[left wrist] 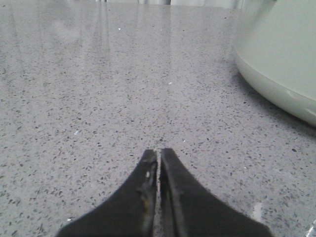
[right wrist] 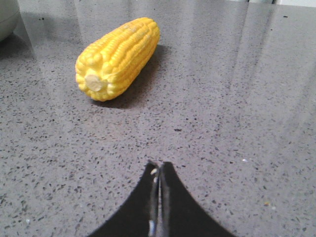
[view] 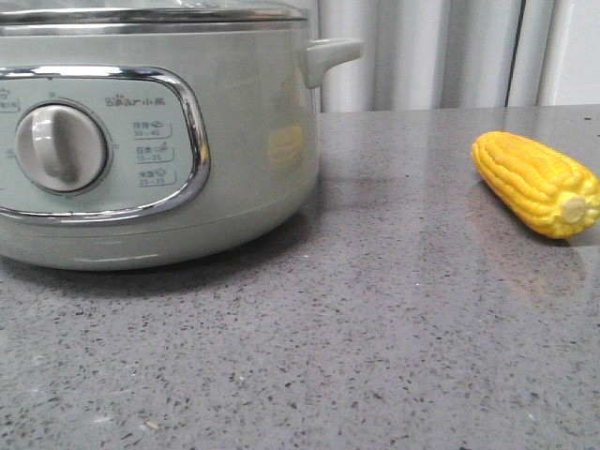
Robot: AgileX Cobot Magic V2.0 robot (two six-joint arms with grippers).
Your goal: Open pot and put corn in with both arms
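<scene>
The pale green pot point(view: 234, 141) stands at the left of the front view, lid on, its beige knob point(view: 61, 147) facing me and a stubby handle point(view: 328, 54) on its right. Its lower wall also shows in the left wrist view point(left wrist: 281, 54). The yellow corn point(view: 536, 183) lies on the grey counter at the right, stub end toward me. In the right wrist view the corn point(right wrist: 118, 57) lies ahead of my right gripper point(right wrist: 159, 165), which is shut and empty. My left gripper point(left wrist: 158, 152) is shut and empty, low over the counter beside the pot. Neither gripper shows in the front view.
The speckled grey counter point(view: 375, 328) stretches across the front. A pale curtain or wall point(view: 431, 52) stands behind it.
</scene>
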